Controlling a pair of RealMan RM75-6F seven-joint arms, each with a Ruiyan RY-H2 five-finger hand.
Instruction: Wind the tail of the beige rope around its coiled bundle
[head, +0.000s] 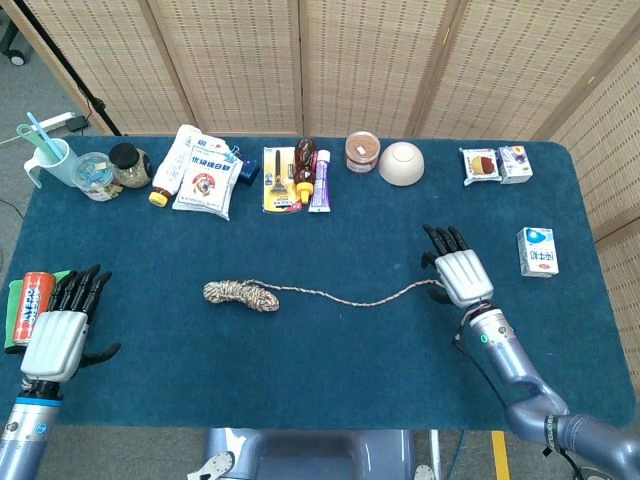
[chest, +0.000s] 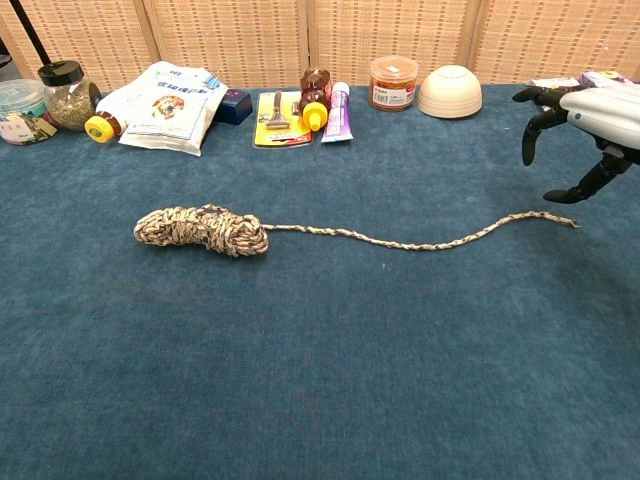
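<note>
The beige rope's coiled bundle (head: 241, 294) (chest: 202, 229) lies left of the table's middle. Its tail (head: 360, 299) (chest: 420, 241) runs rightward in a loose wave to its tip (chest: 572, 222). My right hand (head: 458, 273) (chest: 585, 115) hovers just above that tip, fingers spread and holding nothing. Apart from the rope, my left hand (head: 62, 330) is open near the table's front left corner; the chest view does not show it.
Along the far edge stand jars (head: 128, 165), a white packet (head: 203, 182), a yellow card (head: 280, 180), bottles (head: 305, 165), a tub (head: 362, 151), a bowl (head: 402, 162) and small boxes (head: 495, 164). A milk carton (head: 537, 250) is right; a red can (head: 30, 305) is beside my left hand.
</note>
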